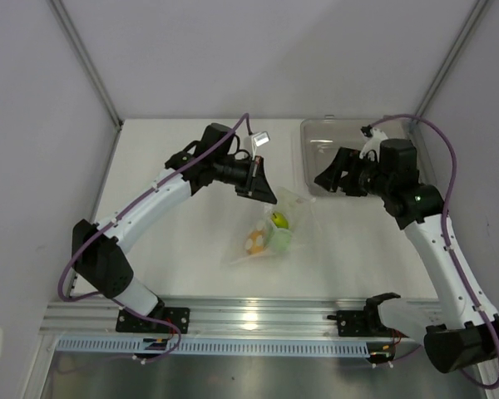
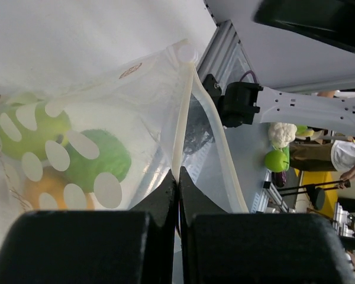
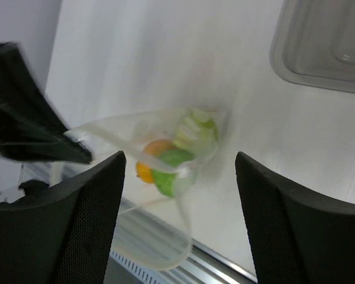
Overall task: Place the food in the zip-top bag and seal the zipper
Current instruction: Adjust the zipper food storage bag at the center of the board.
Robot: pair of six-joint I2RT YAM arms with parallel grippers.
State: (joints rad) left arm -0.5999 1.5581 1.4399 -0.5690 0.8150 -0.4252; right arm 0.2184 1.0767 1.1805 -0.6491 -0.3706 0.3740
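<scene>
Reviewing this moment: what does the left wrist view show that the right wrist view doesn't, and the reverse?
Only the left wrist view shows the zipper strip close up, with the left jaws shut on it at the bag's mouth, and the right arm's base beyond. Only the right wrist view shows the right jaws standing wide open, gripping nothing, and the rigid clear tray at upper right. Both show the dotted zip-top bag with the food inside: two green pieces and one orange.
</scene>
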